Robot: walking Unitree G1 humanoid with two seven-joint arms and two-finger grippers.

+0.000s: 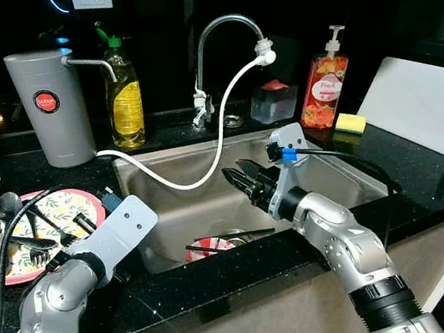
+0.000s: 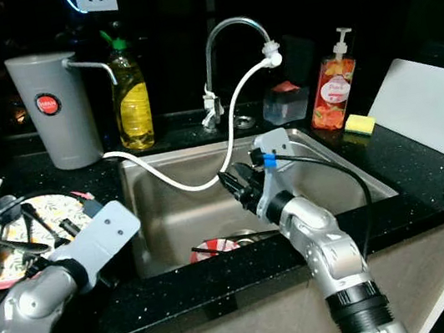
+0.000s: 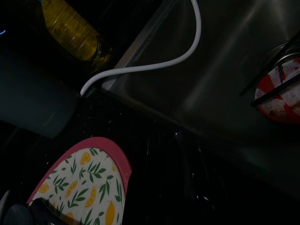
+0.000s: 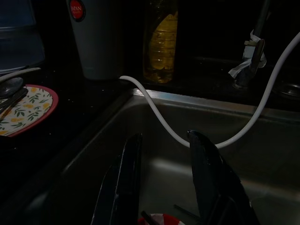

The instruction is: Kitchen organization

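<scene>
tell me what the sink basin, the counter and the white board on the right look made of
Sink basin: likely stainless steel, brushed grey with soft reflections. Counter: dark polished stone, probably granite, black with fine glittering flecks. White board: looks like matte plastic, thin, with a cut-out handle slot.

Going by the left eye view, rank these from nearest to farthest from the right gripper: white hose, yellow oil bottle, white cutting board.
From the right gripper:
1. white hose, just to its left, draped over the sink
2. yellow oil bottle, behind the sink's left corner
3. white cutting board, far right on the counter
</scene>
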